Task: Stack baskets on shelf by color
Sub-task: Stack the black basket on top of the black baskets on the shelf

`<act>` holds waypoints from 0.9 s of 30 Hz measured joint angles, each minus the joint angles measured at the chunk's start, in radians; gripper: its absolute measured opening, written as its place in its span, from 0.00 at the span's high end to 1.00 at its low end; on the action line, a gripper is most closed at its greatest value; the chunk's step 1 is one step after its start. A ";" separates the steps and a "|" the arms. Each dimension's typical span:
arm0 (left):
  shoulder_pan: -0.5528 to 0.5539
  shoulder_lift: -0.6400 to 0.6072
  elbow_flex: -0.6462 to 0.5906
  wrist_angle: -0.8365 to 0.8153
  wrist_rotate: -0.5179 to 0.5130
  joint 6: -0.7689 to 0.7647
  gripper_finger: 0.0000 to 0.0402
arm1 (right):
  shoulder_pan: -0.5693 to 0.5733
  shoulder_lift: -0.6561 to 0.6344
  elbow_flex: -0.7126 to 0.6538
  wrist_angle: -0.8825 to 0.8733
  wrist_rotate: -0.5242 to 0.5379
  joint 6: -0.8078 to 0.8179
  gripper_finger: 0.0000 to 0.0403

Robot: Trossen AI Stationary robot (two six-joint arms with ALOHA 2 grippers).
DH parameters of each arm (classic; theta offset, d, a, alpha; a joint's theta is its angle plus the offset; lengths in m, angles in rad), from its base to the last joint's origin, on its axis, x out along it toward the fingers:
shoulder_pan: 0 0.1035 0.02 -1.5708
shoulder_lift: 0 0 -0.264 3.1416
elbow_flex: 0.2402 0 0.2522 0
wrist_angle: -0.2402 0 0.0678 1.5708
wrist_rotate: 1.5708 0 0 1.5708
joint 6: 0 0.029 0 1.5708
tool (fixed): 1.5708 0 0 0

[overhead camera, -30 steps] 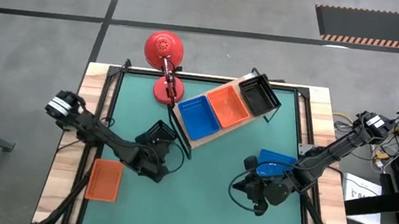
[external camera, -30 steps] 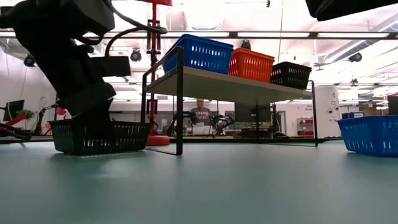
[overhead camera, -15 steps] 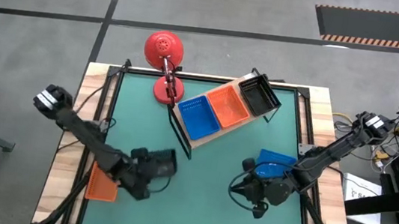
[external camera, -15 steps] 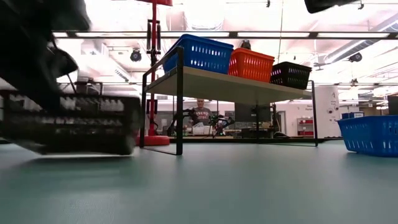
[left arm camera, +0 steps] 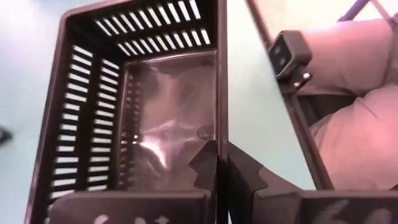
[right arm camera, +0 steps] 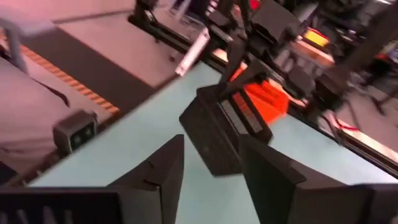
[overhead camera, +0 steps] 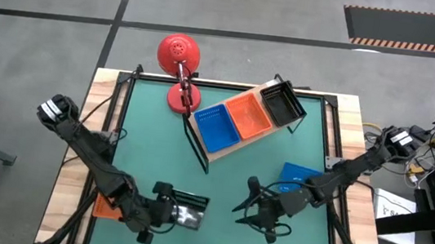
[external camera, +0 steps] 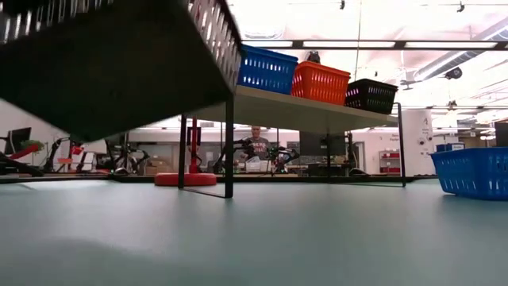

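Note:
My left gripper (overhead camera: pixel 164 211) is shut on a black basket (overhead camera: pixel 188 211) near the table's near edge; in the low view the basket (external camera: pixel 119 63) hangs above the mat. My right gripper (overhead camera: pixel 248 201) is open and empty to the right of it, pointing toward it; the right wrist view shows the black basket (right arm camera: pixel 217 134) ahead. A blue basket (overhead camera: pixel 301 178) rests by its bottom on the mat behind the right gripper. An orange basket (overhead camera: pixel 105 206) lies at the left edge, partly under my left arm. The shelf (overhead camera: pixel 222 151) carries a blue (overhead camera: pixel 217 127), an orange (overhead camera: pixel 249 115) and a black basket (overhead camera: pixel 283 103). My left gripper pinches one side wall of the black basket at its rim (left arm camera: pixel 219 134), one finger (left arm camera: pixel 204 165) inside the basket and one (left arm camera: pixel 245 172) outside. The fingers slant down from the table's left side. The basket is lifted clear of the mat.
A red lamp (overhead camera: pixel 179 54) stands at the far edge beside the shelf's left end. The green mat (overhead camera: pixel 221 237) is bare between the shelf and the near edge. A person shows in the room beyond the table (external camera: pixel 255 143).
My left gripper has swung from beside the shelf's left end toward the table's near edge, carrying the black basket, which is now lifted clear of the mat. My right gripper has gone toward the table's left, away from the blue basket, which stays put.

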 joint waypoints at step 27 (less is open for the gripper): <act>0.004 0.016 0.006 0.126 -0.093 0.208 1.00 | -0.148 0.394 0.548 -0.483 -0.322 -0.110 0.65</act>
